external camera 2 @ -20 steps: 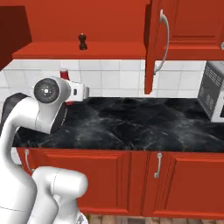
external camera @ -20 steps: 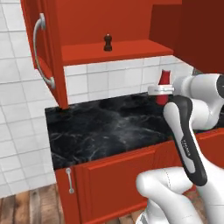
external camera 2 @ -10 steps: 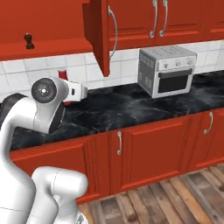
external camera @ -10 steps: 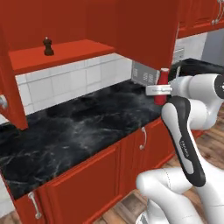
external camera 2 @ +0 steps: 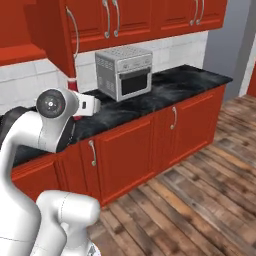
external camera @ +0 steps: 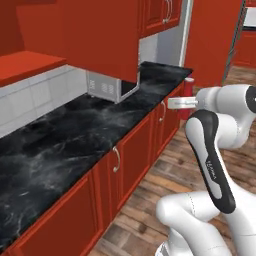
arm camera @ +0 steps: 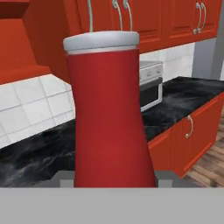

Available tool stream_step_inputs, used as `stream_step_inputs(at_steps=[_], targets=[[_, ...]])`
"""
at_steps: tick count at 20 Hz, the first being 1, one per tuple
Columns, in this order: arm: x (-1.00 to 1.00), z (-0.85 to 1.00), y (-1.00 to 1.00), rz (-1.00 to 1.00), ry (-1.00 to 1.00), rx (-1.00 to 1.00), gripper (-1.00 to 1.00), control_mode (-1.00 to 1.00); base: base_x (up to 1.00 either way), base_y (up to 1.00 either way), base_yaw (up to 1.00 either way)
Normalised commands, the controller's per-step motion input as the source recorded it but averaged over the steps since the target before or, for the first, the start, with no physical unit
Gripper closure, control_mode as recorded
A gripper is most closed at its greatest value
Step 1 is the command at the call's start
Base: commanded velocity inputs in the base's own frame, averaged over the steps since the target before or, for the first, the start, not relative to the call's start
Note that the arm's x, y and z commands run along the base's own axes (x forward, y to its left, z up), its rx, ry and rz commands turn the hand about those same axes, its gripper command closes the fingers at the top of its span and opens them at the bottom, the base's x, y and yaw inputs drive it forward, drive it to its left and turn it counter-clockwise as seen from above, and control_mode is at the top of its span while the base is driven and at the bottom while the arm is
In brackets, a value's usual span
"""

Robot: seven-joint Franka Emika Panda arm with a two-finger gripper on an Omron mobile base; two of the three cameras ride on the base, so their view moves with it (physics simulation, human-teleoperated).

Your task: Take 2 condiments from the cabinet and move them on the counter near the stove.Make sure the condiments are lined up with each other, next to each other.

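The tool (external camera: 186, 102) is clamped on the upright red bottle (arm camera: 109, 118), with the black worktop (arm camera: 39, 155) lying beyond and below it.

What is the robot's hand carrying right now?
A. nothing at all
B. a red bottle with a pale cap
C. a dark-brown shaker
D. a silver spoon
B: in the hand view the red bottle with its pale cap stands upright, close to the camera, between the gripper fingers.
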Motion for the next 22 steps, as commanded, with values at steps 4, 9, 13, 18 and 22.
stream_step_inputs(at_steps=[4,9,13,18,22], targets=[[0.00,0.00,0.00,0.00,0.00,0.00,1.00,1.00,-0.38,-0.07,-0.52],[0.00,0.00,0.00,0.00,0.00,0.00,1.00,1.00,-0.32,-0.01,-0.51],[0.00,0.00,0.00,0.00,0.00,0.00,1.00,1.00,-0.22,0.00,-0.50],[0.00,0.00,0.00,0.00,0.00,0.00,1.00,1.00,-0.06,0.00,-0.46],[0.00,0.00,0.00,0.00,0.00,0.00,1.00,1.00,0.00,0.00,-0.41]])
